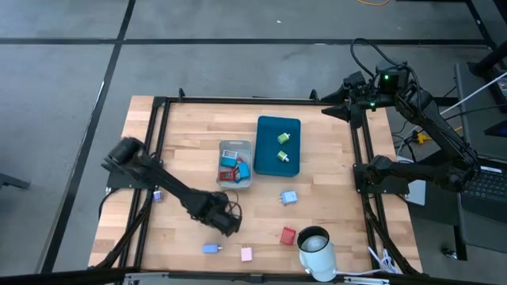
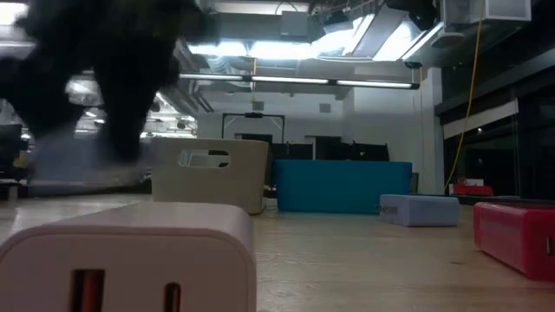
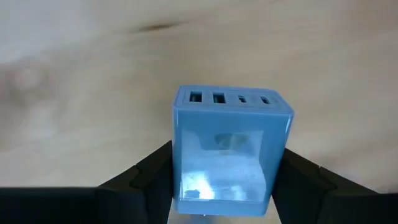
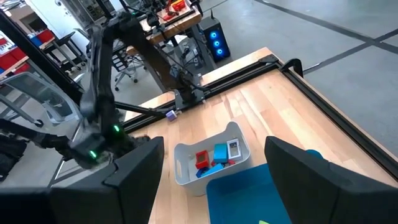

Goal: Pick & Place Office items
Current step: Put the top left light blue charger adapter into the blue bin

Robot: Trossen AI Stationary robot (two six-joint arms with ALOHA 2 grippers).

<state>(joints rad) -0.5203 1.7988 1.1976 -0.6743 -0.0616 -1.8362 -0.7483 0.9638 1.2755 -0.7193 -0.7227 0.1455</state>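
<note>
Fingers [image 3: 155, 177] of the left hand [image 3: 224, 186] are closed on the light blue charger block [image 3: 229, 146] low over the counter [image 3: 74, 74] (rigid, light, slick-sided plastic), so squeezing its flat sides looks safest.

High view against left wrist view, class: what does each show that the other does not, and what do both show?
Only the high view shows the grey bin, the teal tray, the scattered pieces and the right gripper parked off the table's far right corner. Only the left wrist view shows the blue charger block with its ports, between that gripper's fingers. Both show the left gripper and the wooden table.
</note>
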